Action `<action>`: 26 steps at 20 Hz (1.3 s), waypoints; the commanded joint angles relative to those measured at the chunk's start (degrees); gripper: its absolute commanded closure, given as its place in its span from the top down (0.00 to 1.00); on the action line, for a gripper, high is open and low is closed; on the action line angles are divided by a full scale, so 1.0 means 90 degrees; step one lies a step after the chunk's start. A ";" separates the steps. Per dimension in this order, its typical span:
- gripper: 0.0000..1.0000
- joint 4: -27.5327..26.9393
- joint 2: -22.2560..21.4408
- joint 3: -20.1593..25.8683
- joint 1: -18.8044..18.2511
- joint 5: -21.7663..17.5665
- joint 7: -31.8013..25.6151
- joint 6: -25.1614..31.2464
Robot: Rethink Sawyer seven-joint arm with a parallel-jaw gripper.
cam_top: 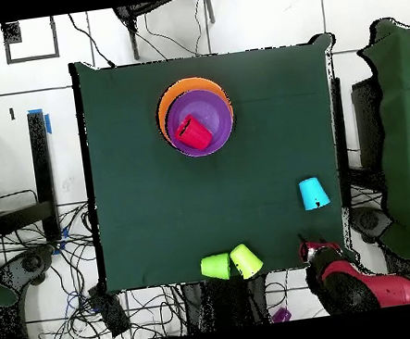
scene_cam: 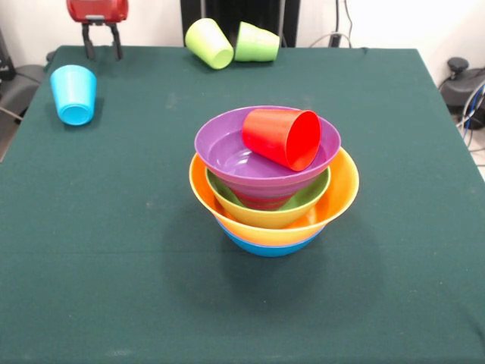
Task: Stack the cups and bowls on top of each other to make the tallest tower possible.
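Observation:
The tower point(scene_cam: 273, 227) stands mid-table: a blue bowl point(scene_cam: 265, 247) at the bottom, then the orange bowl point(scene_cam: 342, 189), a green bowl point(scene_cam: 305, 199), a red bowl point(scene_cam: 261, 202) and a purple bowl point(scene_cam: 227, 148) on top. The red cup point(scene_cam: 283, 137) lies on its side inside the purple bowl; it also shows in the overhead view point(cam_top: 194, 133). The sky blue cup point(scene_cam: 73, 93) sits alone at the far left. The yellow-green cup point(scene_cam: 209, 43) and green cup point(scene_cam: 256, 42) lie on their sides at the far edge. My gripper point(scene_cam: 102, 47) is open and empty, behind the sky blue cup.
The dark green cloth-covered table point(scene_cam: 114, 265) fills the view. In the overhead view the tower point(cam_top: 197, 117) is far from my gripper point(cam_top: 307, 243), with the sky blue cup point(cam_top: 313, 194) off to the right. Cables and chairs surround the table.

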 commanded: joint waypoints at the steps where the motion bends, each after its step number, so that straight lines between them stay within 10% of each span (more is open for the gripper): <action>1: 1.00 -0.0643 0.0184 0.1069 -0.0564 -0.0252 -0.1232 0.1167; 13: 1.00 -0.0946 0.0876 0.2361 -0.1625 -0.0434 -0.2822 0.2101; 26: 1.00 -0.1236 0.1857 0.3271 -0.1661 0.0026 -0.4518 0.3132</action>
